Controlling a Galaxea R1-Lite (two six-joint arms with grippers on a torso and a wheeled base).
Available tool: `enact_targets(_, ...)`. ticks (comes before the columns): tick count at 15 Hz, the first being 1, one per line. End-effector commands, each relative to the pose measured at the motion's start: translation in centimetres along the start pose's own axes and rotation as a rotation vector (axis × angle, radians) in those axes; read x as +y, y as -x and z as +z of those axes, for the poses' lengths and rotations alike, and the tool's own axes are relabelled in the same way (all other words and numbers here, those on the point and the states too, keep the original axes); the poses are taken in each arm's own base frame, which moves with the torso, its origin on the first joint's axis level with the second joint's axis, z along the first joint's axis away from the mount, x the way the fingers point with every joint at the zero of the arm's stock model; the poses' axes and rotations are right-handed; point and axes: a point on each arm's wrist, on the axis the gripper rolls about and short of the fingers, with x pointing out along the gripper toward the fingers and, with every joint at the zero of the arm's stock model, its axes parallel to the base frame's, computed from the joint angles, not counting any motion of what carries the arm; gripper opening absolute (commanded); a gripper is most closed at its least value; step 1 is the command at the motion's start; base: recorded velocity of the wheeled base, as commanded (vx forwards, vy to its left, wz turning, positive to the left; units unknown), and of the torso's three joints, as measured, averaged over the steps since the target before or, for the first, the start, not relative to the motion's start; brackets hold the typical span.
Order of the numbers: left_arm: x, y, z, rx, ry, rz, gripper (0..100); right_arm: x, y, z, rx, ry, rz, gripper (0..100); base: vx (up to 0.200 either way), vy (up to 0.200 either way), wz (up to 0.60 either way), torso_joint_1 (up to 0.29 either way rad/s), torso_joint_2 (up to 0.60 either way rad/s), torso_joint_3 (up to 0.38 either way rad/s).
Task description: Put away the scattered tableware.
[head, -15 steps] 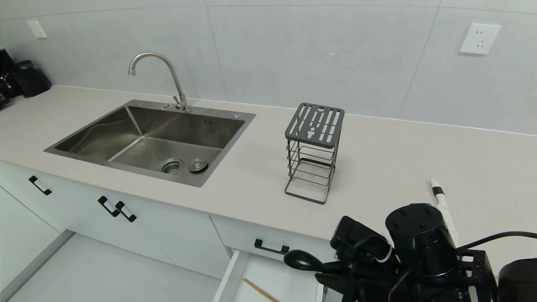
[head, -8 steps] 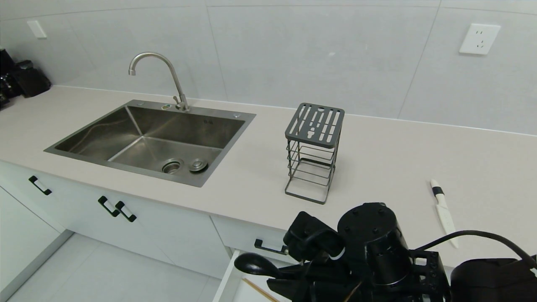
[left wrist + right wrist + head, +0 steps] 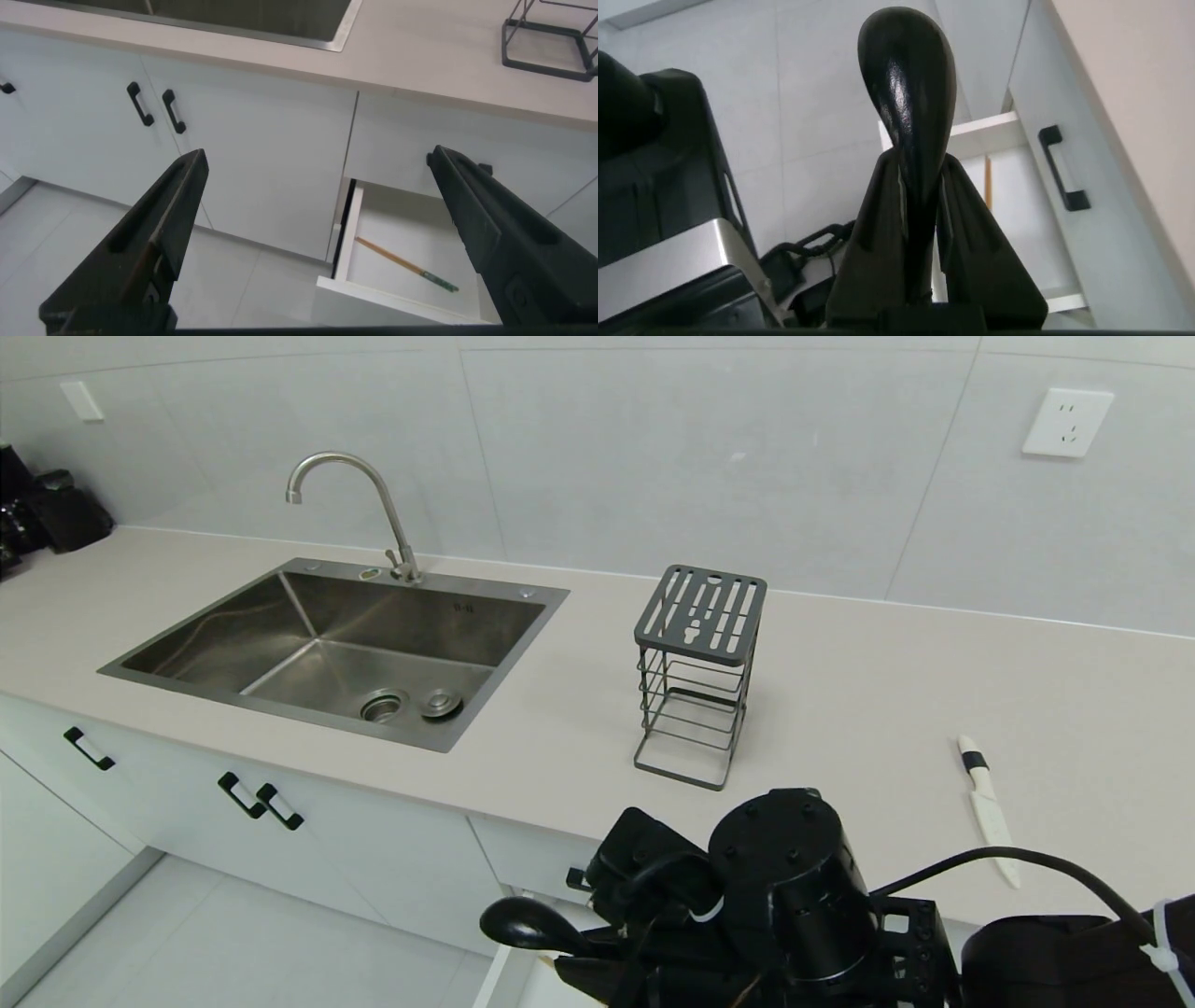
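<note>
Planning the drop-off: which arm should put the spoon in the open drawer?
Right. The right gripper is shut on the black spoon, close to the open drawer. The left gripper is open and holds nothing.

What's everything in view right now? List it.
countertop: 1, beige, along the tiled wall
sink: 1, steel, set into the counter's left part
faucet: 1, steel, behind the sink
rack: 1, dark grey wire, upright at mid counter
knife: 1, white with a black band, flat on the counter right of the rack
drawer: 1, white, open under the counter
chopstick: 1, wooden, lying in the drawer
outlet: 1, white, on the wall at upper right
spoon: 1, black, held in the right gripper
right gripper: 1, black, shut on the spoon near the drawer
left gripper: 1, black, open, facing the cabinet fronts
</note>
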Motion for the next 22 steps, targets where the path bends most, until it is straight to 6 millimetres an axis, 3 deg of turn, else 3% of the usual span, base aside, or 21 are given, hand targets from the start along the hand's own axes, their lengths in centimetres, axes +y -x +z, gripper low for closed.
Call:
enact_targets(1,0.0,0.0,0.0,0.000,0.000,0.001,100,0.7,-0.3,0.2,-0.008,0.003,0.016,0,0.000,0.000,0.00,0.000,0.00,0.000)
enact_targets(9,0.0,0.0,0.0,0.000,-0.001,0.001,100,1.0,-0.8,-0.3,0.019,0.005,0.015,0,0.000,0.000,0.00,-0.034,0.07,0.037)
enact_targets(17,0.0,0.0,0.0,0.000,0.000,0.001,100,-0.3,-2.5,1.4,0.012,-0.031,-0.126,0,0.000,0.000,0.00,-0.094,0.21,0.112)
enact_targets(22,0.0,0.0,0.0,0.000,0.000,0.001,100,-0.5,-3.2,1.1,0.035,0.019,-0.131,0,0.000,0.000,0.00,-0.137,0.30,0.158)
